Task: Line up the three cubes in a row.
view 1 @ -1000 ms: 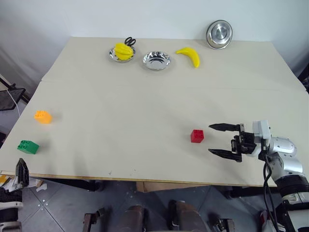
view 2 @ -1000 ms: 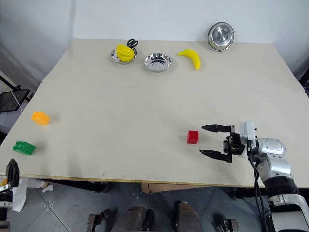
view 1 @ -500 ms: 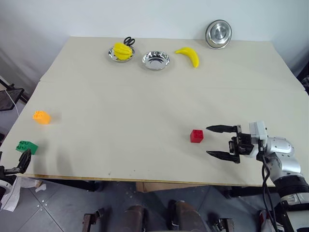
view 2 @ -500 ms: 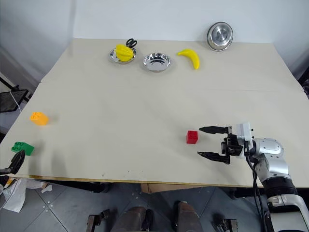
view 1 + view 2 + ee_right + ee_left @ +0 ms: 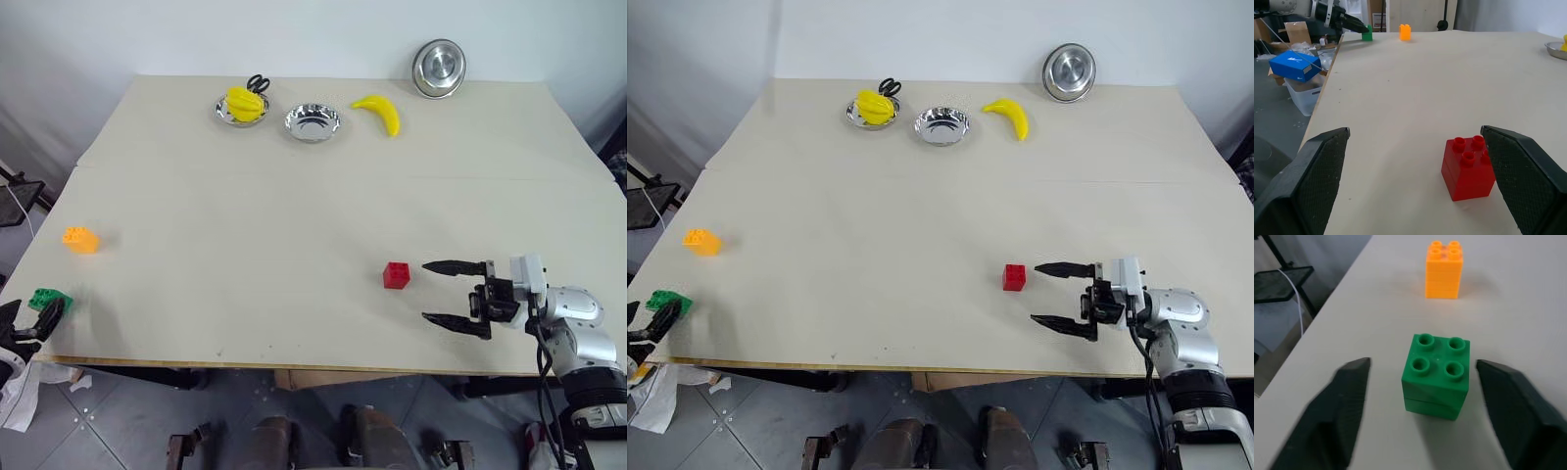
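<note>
Bright, even overhead light across the pale counter (image 5: 294,215). Soft, faint shadows under the blocks. Sharp glints on the metal bowls (image 5: 313,122). Slightly blurred near fingers (image 5: 1342,406) in the left wrist view.

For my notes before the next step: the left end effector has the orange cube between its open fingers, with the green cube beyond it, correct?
Not quite: the colours are swapped. The left wrist view shows the green cube between the open fingers, untouched, with the orange cube beyond it.

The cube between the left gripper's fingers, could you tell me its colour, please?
Green cube, seen best in the left wrist view.
</note>
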Controlling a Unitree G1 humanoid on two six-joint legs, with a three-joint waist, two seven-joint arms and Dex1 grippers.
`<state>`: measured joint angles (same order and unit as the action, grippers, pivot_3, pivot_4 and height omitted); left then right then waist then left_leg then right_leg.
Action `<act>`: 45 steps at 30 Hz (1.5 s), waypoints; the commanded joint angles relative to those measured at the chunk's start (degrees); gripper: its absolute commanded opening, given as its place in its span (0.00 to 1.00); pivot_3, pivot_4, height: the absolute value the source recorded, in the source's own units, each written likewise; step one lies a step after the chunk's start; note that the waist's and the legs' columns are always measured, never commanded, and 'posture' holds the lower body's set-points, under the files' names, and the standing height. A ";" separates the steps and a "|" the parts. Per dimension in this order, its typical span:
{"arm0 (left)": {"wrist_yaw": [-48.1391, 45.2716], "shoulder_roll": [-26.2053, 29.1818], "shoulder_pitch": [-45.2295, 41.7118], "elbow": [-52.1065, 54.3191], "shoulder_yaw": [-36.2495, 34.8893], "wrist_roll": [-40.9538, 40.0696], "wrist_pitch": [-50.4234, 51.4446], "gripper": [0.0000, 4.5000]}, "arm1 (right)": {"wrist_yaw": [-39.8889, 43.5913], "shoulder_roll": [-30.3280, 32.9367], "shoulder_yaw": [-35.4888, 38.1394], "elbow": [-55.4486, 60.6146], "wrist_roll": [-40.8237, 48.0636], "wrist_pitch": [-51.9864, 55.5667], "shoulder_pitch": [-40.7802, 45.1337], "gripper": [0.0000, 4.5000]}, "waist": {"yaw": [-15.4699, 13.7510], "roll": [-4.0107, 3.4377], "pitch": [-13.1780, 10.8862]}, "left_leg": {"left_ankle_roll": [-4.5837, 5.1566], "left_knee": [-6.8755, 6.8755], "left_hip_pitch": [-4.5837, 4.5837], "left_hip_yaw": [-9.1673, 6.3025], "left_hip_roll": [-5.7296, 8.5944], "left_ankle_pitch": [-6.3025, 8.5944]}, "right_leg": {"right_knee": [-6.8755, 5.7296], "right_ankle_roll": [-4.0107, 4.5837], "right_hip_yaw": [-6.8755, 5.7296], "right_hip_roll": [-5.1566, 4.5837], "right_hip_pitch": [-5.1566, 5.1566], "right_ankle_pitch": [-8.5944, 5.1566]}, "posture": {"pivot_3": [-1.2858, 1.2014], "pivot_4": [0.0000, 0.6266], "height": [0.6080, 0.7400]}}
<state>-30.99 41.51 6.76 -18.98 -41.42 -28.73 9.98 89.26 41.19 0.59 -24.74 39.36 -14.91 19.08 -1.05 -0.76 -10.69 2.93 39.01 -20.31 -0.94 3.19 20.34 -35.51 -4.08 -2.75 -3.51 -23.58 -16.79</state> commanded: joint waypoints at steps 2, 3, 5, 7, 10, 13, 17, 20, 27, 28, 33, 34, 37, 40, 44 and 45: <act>-3.44 2.27 0.11 -1.16 0.48 0.94 -0.26 0.45 | 3.02 -0.83 3.12 0.88 -0.03 0.71 0.40 1.00 | 0.00 0.00 0.00 | 0.00 0.00 0.00 0.00 0.00 0.00 | 0.00 0.00 0.00 0.00 0.00 0.00 | 0.52 0.24 1.00; -3.31 2.61 0.08 -1.88 0.30 1.37 -0.63 0.38 | 3.09 -0.79 3.20 0.72 -0.24 0.64 0.52 1.00 | 0.00 0.00 0.00 | 0.00 0.00 0.00 0.00 0.00 0.00 | -0.01 0.00 0.00 0.00 0.00 0.00 | 0.52 0.24 1.00; -3.98 3.39 0.12 -2.54 0.31 1.91 -1.02 0.33 | 3.21 -0.48 3.58 0.12 -0.58 0.51 0.72 1.00 | 0.00 0.00 0.00 | 0.00 0.00 0.01 0.00 0.00 0.00 | -0.01 0.00 0.00 0.00 0.00 0.00 | 0.52 0.24 1.00; -4.87 3.63 -1.79 1.92 0.35 -0.92 1.76 0.33 | 3.24 0.41 4.21 -0.63 -0.72 0.30 0.74 1.00 | 0.01 0.00 0.00 | -0.01 0.00 0.01 0.00 0.00 0.00 | -0.02 0.00 0.00 0.00 0.00 0.00 | 0.52 0.24 1.00; -12.30 6.20 -5.76 12.42 6.74 -2.99 3.76 0.33 | 3.24 1.93 5.44 -1.53 -0.97 0.18 0.32 1.00 | -0.63 0.03 -0.01 | 0.00 0.02 -0.01 -0.02 0.00 -0.01 | -0.01 0.00 0.00 -0.02 0.02 0.00 | 0.52 0.24 1.00; -21.18 7.81 -14.57 19.70 15.77 -6.22 7.09 0.33 | 3.24 3.81 6.27 -2.30 -1.18 -0.44 -0.67 1.00 | -1.24 0.02 -0.01 | 0.00 0.06 -0.10 -0.10 0.02 -0.13 | -0.01 0.00 0.04 -0.18 0.11 0.00 | 0.52 0.24 1.00; -33.85 5.96 -31.35 19.19 35.09 -1.10 7.65 0.33 | 3.24 7.06 8.78 -2.54 -0.42 -0.76 -3.38 1.00 | -0.88 -0.20 0.04 | 0.07 0.06 -0.11 -0.10 0.12 -0.15 | 0.00 -0.03 0.04 -0.26 0.14 0.02 | 0.52 0.24 1.00; -39.13 -1.04 -42.59 10.28 45.47 4.22 5.05 0.33 | 3.24 8.10 10.80 -1.90 -0.37 -0.89 -5.68 1.00 | -0.24 -0.30 0.09 | 0.05 0.05 -0.11 -0.02 0.10 -0.16 | -0.17 -0.11 -0.08 -0.20 0.10 0.06 | 0.52 0.24 1.00; -42.99 -16.21 -58.26 -19.65 56.45 18.08 -12.69 0.33 | 0.61 7.68 17.19 7.52 0.23 0.55 -15.93 1.00 | -0.25 -0.06 -0.05 | -0.20 0.11 -0.23 0.20 -0.08 -0.30 | -0.12 -0.21 -0.21 0.04 -0.04 0.07 | 0.52 0.24 1.00; -42.76 -18.39 -60.04 -24.23 57.03 19.60 -15.25 0.33 | -0.14 7.37 18.52 10.12 0.66 0.80 -18.40 1.00 | -0.25 0.02 -0.10 | -0.22 0.15 -0.21 0.21 -0.08 -0.32 | -0.08 -0.21 -0.20 0.03 -0.04 0.07 | 0.52 0.24 1.00; -41.11 -25.02 -65.39 -37.69 57.58 24.43 -23.42 0.33 | -3.55 5.31 22.91 19.61 1.68 2.29 -26.43 1.00 | -0.79 0.17 -0.17 | -0.25 0.19 -0.19 0.17 -0.06 -0.42 | -0.14 -0.22 -0.15 -0.01 -0.02 0.08 | 0.52 0.24 1.00; -41.07 -26.04 -66.15 -39.55 57.63 25.25 -24.44 0.33 | -4.20 4.90 23.51 21.13 1.70 2.67 -27.70 1.00 | -1.01 0.16 -0.17 | -0.25 0.21 -0.19 0.15 -0.05 -0.42 | -0.13 -0.23 -0.15 -0.03 0.00 0.08 | 0.52 0.24 1.00; -40.01 -28.87 -67.92 -43.90 57.15 26.94 -26.36 0.33 | -5.05 4.39 24.24 23.08 1.20 3.39 -29.67 1.00 | -1.61 0.16 -0.17 | -0.20 0.22 -0.19 0.16 0.01 -0.43 | -0.11 -0.31 -0.12 -0.08 0.01 0.13 | 0.52 0.24 1.00; -39.78 -30.59 -69.24 -46.34 56.64 28.12 -27.33 0.33 | -5.70 4.10 24.51 23.79 0.82 3.89 -29.97 1.00 | -2.13 0.16 -0.17 | -0.18 0.24 -0.19 0.15 0.03 -0.43 | -0.10 -0.32 -0.11 -0.10 0.02 0.14 | 0.52 0.24 1.00; -40.70 -31.27 -70.16 -48.00 56.06 29.41 -28.44 0.33 | -6.27 3.57 24.04 24.32 0.38 4.22 -29.91 1.00 | -2.52 0.16 -0.17 | -0.16 0.28 -0.19 0.12 0.05 -0.44 | -0.10 -0.32 -0.13 -0.12 0.05 0.14 | 0.52 0.24 1.00; -41.35 -31.34 -70.16 -48.09 55.63 29.16 -28.37 0.33 | -6.35 3.40 23.87 24.30 0.22 4.19 -29.79 1.00 | -2.53 0.16 -0.16 | -0.16 0.28 -0.19 0.13 0.05 -0.44 | -0.10 -0.32 -0.13 -0.12 0.05 0.14 | 0.52 0.24 1.00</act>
<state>-71.61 11.11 -62.78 -66.23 14.01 -0.87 -18.02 83.17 44.75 23.07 -2.16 39.33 -10.80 -10.54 -3.58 -0.60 -10.86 2.77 39.29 -20.50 -0.82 3.24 19.90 -35.61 -4.40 -2.88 -3.63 -23.53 -16.65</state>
